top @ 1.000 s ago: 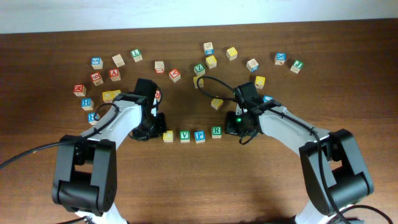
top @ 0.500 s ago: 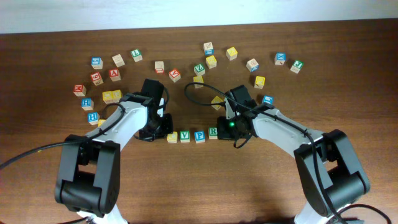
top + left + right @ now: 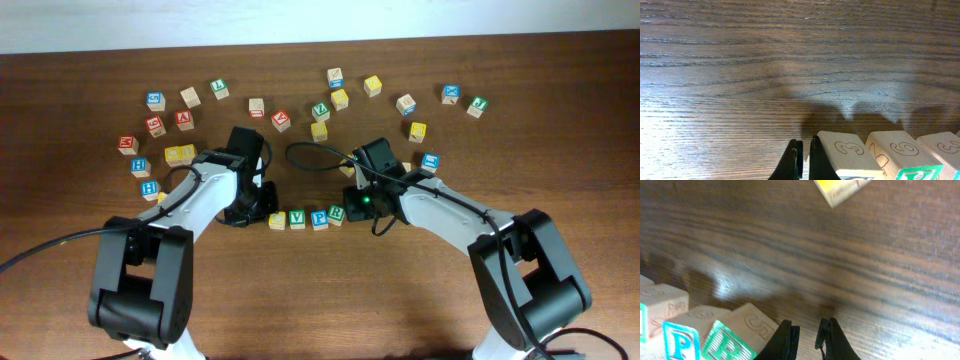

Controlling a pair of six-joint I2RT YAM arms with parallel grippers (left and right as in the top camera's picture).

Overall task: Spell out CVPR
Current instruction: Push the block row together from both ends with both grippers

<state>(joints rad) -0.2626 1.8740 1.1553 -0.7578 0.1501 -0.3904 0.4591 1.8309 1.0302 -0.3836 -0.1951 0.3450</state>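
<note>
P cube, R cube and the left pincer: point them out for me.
P cube (image 3: 678,339), right wrist view, on its blue letter face.
R cube (image 3: 729,347), right wrist view, on its green letter face.
left pincer (image 3: 803,159), left wrist view, between its fingertips.
</note>
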